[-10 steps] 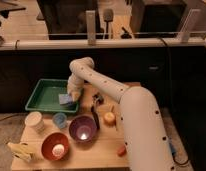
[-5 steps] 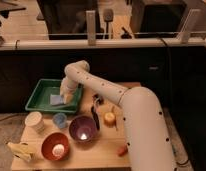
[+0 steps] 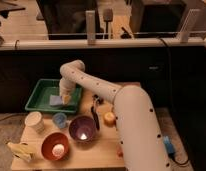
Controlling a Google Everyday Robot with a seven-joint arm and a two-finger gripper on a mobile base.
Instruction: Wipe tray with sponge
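gripper (image 3: 65,97) at sponge (image 3: 55,101), inside green tray (image 3: 40,92)

pincer (image 3: 65,98) in tray (image 3: 38,93), left half bare, blue cup (image 3: 59,120) beside front rim

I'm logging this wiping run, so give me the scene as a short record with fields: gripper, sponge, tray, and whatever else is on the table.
gripper: gripper lowered into the tray, toward its right side
sponge: blue sponge on the tray floor, right beside the gripper
tray: green tray at the back left of the wooden table
bowls: purple bowl and orange bowl, in front of the tray
cups: white cup and small blue cup
fruit: banana at the front left corner
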